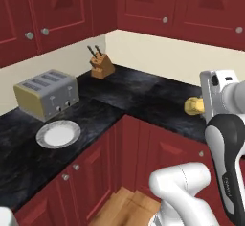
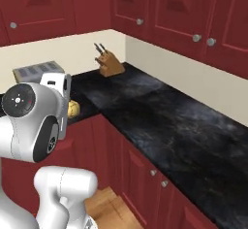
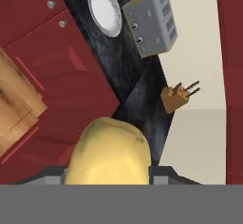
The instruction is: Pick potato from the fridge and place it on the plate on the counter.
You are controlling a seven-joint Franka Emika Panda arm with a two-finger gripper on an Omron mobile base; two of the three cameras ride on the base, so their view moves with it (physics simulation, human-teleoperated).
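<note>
Item 1, the potato [image 3: 109, 152]: lumpy yellow-tan oval, carried in the gripper [image 3: 108, 173], which I read as clenched on it, since the potato sits between the finger tips at the bottom of the hand view and hangs in the air above the cabinet fronts in the left base view [image 1: 194, 106]. Item 2, the plate [image 1: 58, 134]: round, white centre with grey rim, flat on the counter [image 1: 139, 93] just in front of the toaster [image 1: 47, 94], bare. Relation that matters: from where I sit the plate lies well apart from the potato, off to the left along the left-hand run of the counter, past the inside corner; in the hand view it sits far ahead, beside the toaster. I judge the carry is underway and the placing not yet done. Item 3, the knife block [image 1: 101, 66]: at the back corner, clear of the path. Surroundings: black marbled worktop, red cabinet doors [image 1: 91, 172] with silver knobs, cream wall, wooden floor [image 1: 122, 208].
</note>
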